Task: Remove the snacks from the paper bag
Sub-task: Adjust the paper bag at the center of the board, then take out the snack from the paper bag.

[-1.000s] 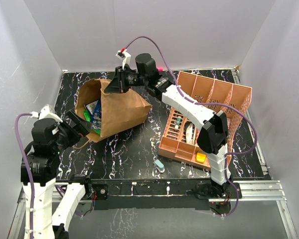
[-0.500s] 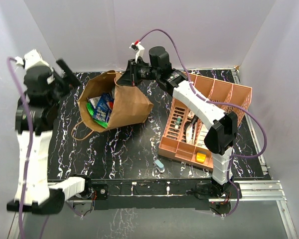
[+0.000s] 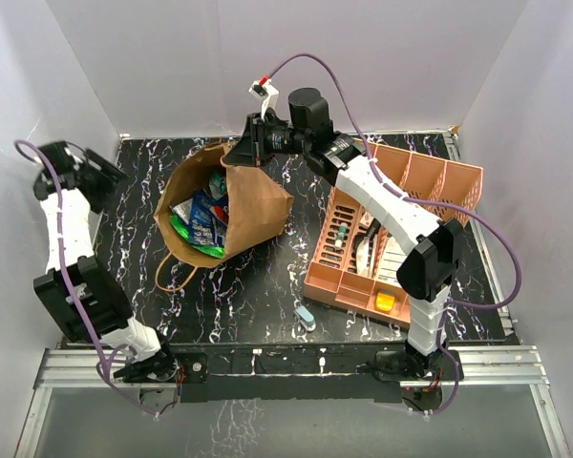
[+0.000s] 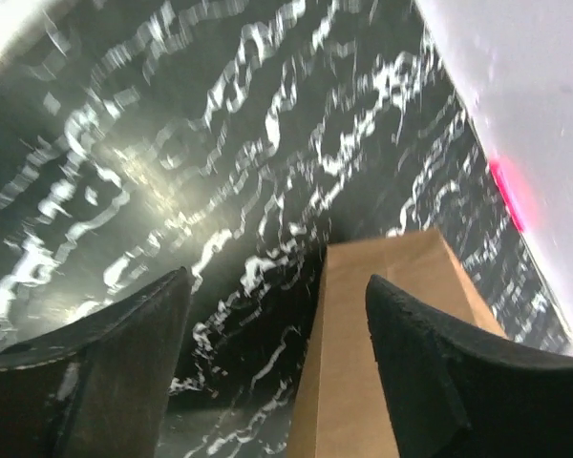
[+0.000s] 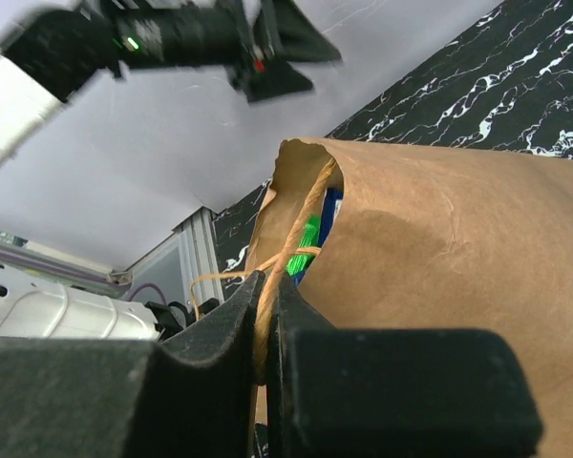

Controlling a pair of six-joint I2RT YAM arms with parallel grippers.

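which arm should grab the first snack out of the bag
Left. The left gripper is open and empty, on the side where the bag opens and the snacks show. The right gripper is shut on the bag's handle, holding the bag open.

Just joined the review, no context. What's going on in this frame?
The right gripper is shut on a handle of the paper bag at its far side, tipping the mouth open toward the overhead camera. The snacks show inside the mouth. The left gripper is open and empty, raised at the far left, apart from the bag. The orange tray sits to the right, untouched.
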